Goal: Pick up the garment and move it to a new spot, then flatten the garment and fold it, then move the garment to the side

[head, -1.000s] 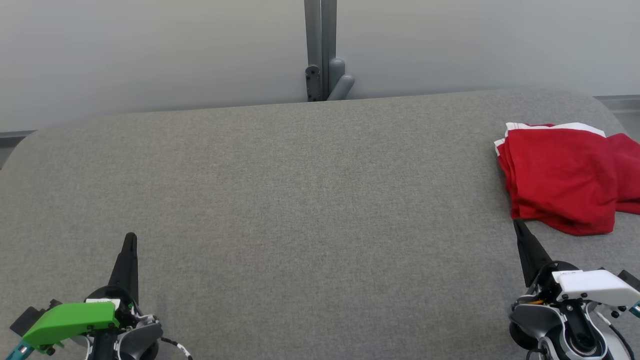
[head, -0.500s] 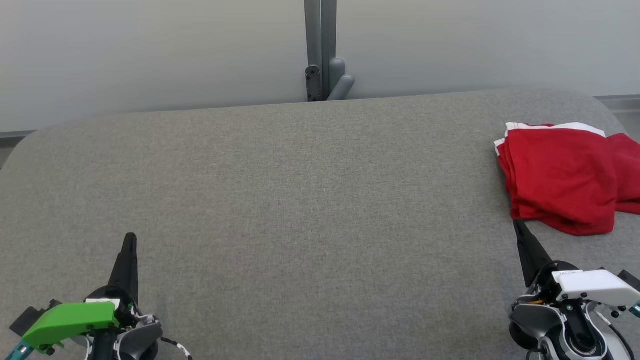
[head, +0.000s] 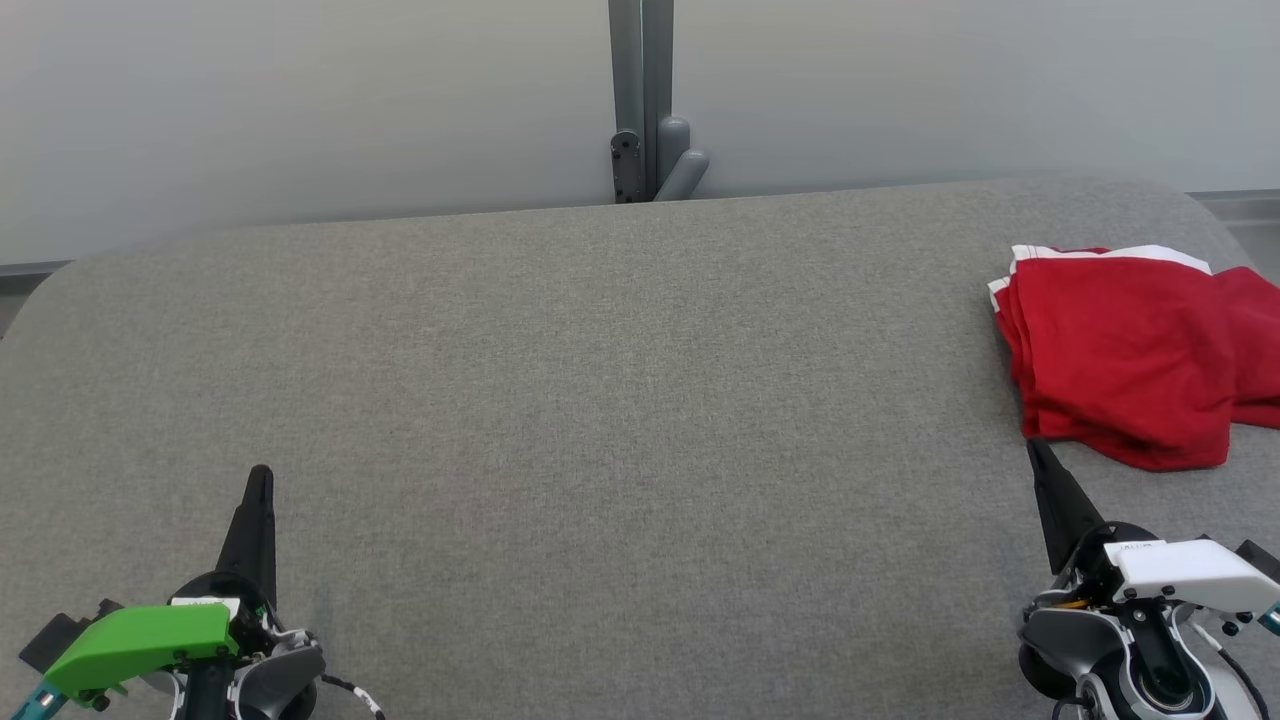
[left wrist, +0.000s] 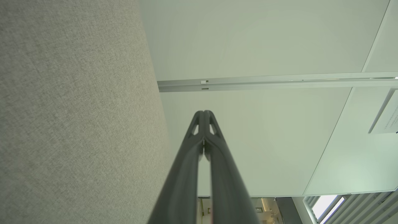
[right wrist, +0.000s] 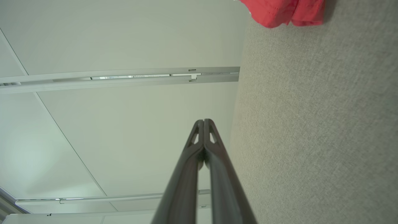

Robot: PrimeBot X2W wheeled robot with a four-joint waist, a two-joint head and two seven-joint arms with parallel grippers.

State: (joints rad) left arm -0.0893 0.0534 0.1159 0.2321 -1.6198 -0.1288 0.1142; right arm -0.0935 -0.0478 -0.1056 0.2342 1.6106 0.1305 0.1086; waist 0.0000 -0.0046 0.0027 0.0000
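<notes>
The garment (head: 1125, 355) — red, with white trim along its far edge — lies folded in a loose stack at the far right of the grey fabric surface (head: 600, 400). Its folded edges face left. Its near edge is rumpled and rounded, and its right part runs past the edge of the head view.

The left pincer (head: 259, 475) sits at the near left of the surface, ahead of a green housing (head: 140, 640). Its two dark fingers (left wrist: 186, 168) are pressed together into a single point and hold nothing. In the left wrist view the tips meet with no gap and point toward the pale wall (head: 300, 100).

The right pincer (head: 1033, 448) sits at the near right, ahead of a white housing (head: 1180, 565). Its fingers (right wrist: 186, 174) are likewise closed tip to tip and hold nothing. In the head view the tip lies just beside the near left corner of the garment. The right wrist view shows the two apart — grey fabric lies between the fingers and the red cloth at the top edge of that view.

A grey post (head: 640, 100) stands against the wall behind the far edge of the surface, near its centre. The left pincer is well apart from the garment, with the width of the surface between them.
</notes>
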